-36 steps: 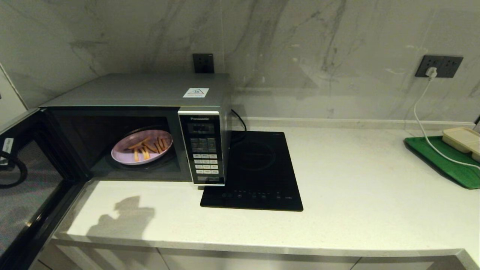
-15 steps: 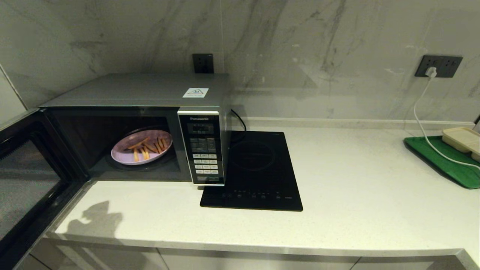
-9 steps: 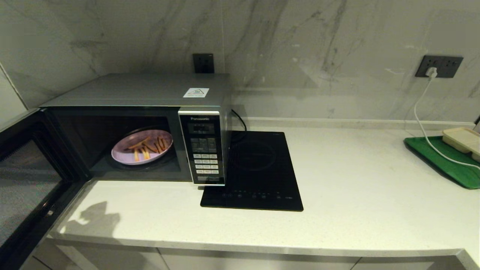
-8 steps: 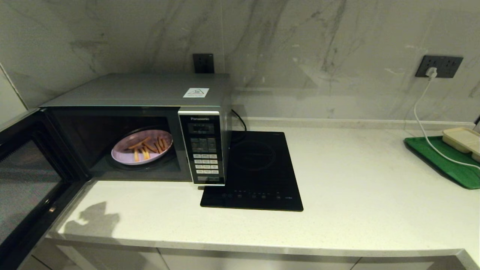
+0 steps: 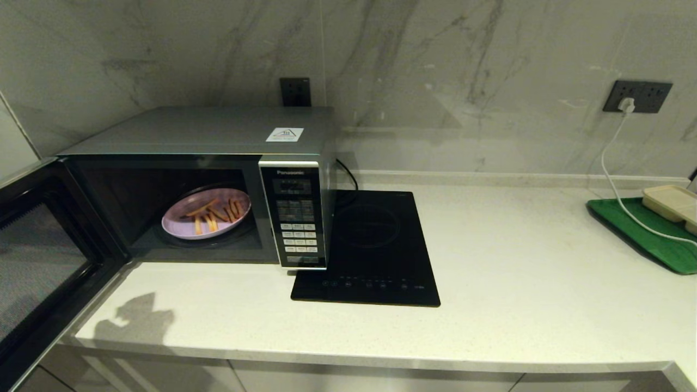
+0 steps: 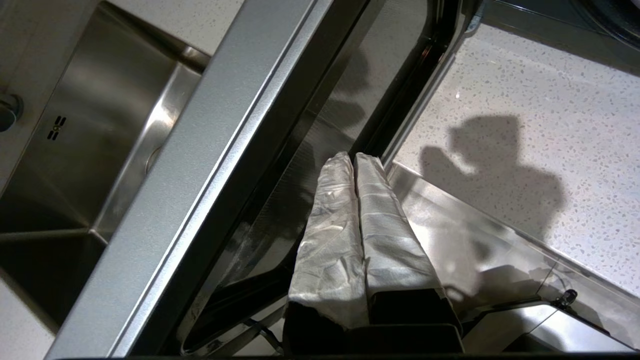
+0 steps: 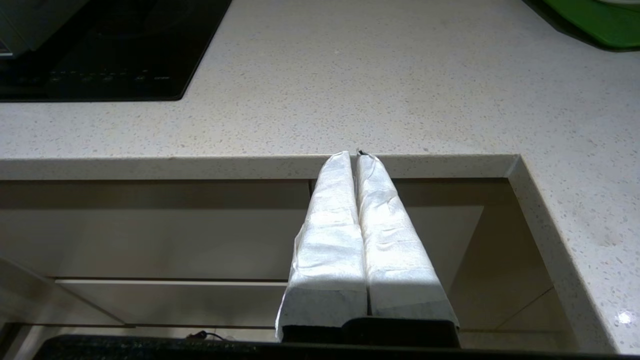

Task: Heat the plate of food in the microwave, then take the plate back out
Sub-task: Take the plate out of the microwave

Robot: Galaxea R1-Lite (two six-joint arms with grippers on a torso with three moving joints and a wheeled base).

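Note:
The silver microwave (image 5: pixel 218 133) stands at the back left of the counter with its door (image 5: pixel 38 267) swung wide open to the left. Inside, on the turntable, sits the lilac plate of food (image 5: pixel 206 219) with several orange fries. My left gripper (image 6: pixel 354 159) is shut and empty, hovering just off the open door's inner face (image 6: pixel 300 150) near the counter edge. My right gripper (image 7: pixel 354 156) is shut and empty, parked below the counter's front edge. Neither gripper shows in the head view.
A black induction cooktop (image 5: pixel 373 250) lies right beside the microwave. At the far right a green tray (image 5: pixel 648 231) carries a beige compartment tray (image 5: pixel 672 202), with a white cable (image 5: pixel 615 179) running from a wall socket. A steel sink (image 6: pixel 75 150) lies left of the door.
The open door has swung slightly and the dark cable loop seen through its glass is gone. The arm's shadow on the counter shifted left. The plate has not moved.

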